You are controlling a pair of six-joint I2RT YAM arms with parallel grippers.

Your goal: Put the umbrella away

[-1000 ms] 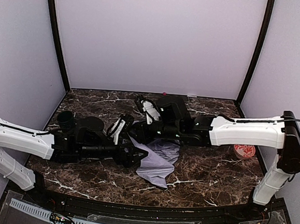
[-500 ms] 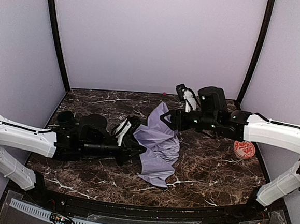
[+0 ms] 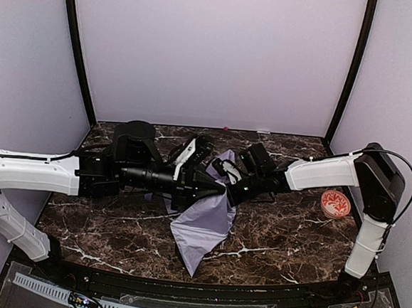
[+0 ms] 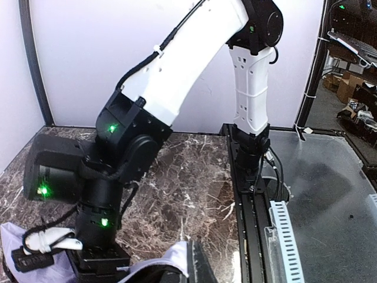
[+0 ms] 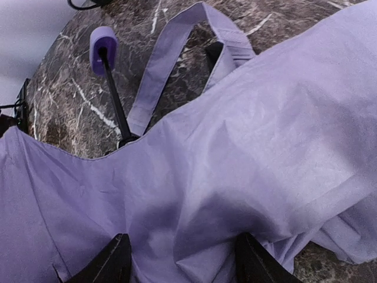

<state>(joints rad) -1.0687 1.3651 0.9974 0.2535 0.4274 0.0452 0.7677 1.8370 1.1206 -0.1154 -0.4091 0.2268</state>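
Note:
The umbrella (image 3: pixel 201 228) is a crumpled sheet of pale lavender fabric at the table's middle, raised at its top and trailing toward the near edge. My left gripper (image 3: pixel 219 188) reaches in from the left and is shut on the fabric's upper edge. The left wrist view shows that fabric (image 4: pixel 168 264) against a black finger. My right gripper (image 3: pixel 233 192) meets it from the right and stands open, its fingers (image 5: pixel 113 262) wide apart with fabric (image 5: pixel 235 153) bulging between them. The lavender handle (image 5: pixel 103 41), thin black shaft (image 5: pixel 116 103) and strap (image 5: pixel 168 65) lie beyond the cloth.
A small red-and-white patterned disc (image 3: pixel 336 203) lies at the table's right edge near the right arm's base. The marble table (image 3: pixel 292 239) is closed in by lavender walls at the back and both sides. A black rail (image 4: pixel 250 206) runs along the near edge.
The left gripper shut on the fabric, then rose and moved toward the back middle, lifting the cloth. The right arm swung away to the back right, then came back to the fabric.

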